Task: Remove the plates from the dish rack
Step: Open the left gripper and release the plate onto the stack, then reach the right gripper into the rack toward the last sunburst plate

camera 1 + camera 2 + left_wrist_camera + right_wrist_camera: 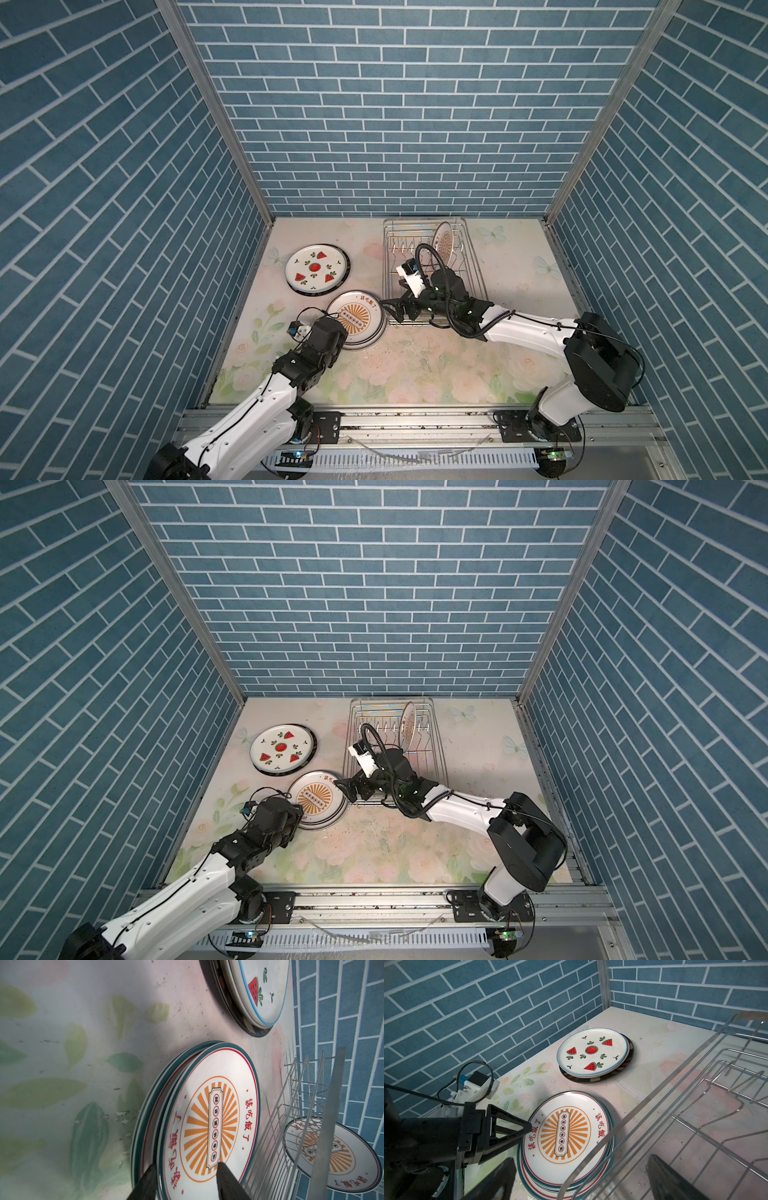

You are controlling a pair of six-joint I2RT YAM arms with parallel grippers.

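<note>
Left hand (185, 1178) part open at top sunburst plate's rim, on the stack. Right hand (392, 309) spread just beside it, at dish rack (405, 245) corner.

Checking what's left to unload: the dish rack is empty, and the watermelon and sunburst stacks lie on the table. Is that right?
No: the dish rack is not empty; one sunburst plate stands on edge in it, as both top views show. The watermelon stack and the sunburst stack do lie on the table.
</note>
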